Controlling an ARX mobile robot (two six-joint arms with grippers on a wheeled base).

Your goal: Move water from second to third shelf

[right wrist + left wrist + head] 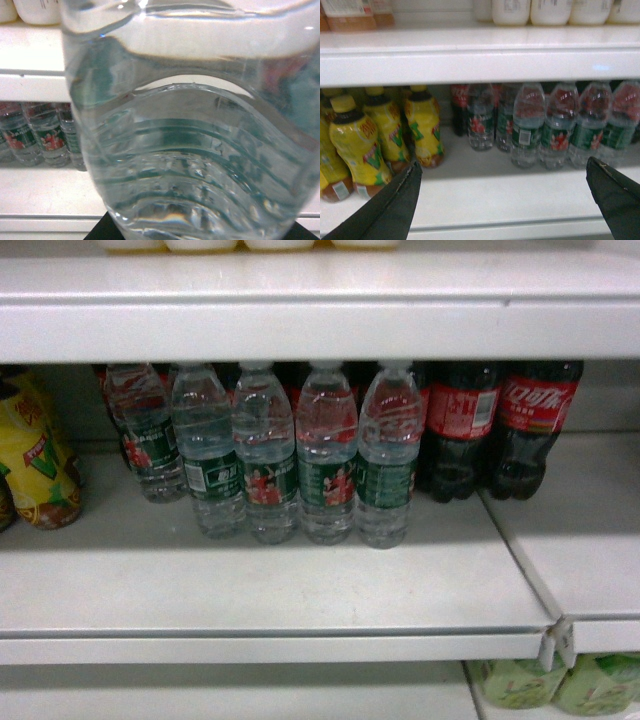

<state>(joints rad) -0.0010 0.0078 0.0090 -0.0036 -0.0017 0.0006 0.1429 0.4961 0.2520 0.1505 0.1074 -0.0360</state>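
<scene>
Right gripper (200, 234) is showing only as dark slivers under the bottom edge of its wrist view. A water bottle (190, 150) is filling almost the whole picture in front of it. The bottle is hanging in the open in front of the shelf board (40, 192) rather than standing on it, so I am judging the jaws to be clamped on its lower body, though the pads themselves are hidden. Its ribs are running level with the board behind, so its long axis is standing upright, with the water line showing near the top of the view.

Behind and to the left of the held bottle, the water row (300, 455) is standing on that same board, toward the back. Cola bottles (505, 425) are standing just beside the row on one side and yellow drink bottles (380, 135) on the other. Over the board, the upper board (30, 80) is carrying white containers (35, 10).

Left gripper (503, 165) is holding its jaws wide apart with nothing between them, facing the front of the board, between the yellow drinks and the water row.

The right arm is carrying the load, so the placing is falling to it. The move is turning on keeping the bottle upright while shifting it from this board's level to the target shelf. Which board counts as third I cannot tell.
</scene>
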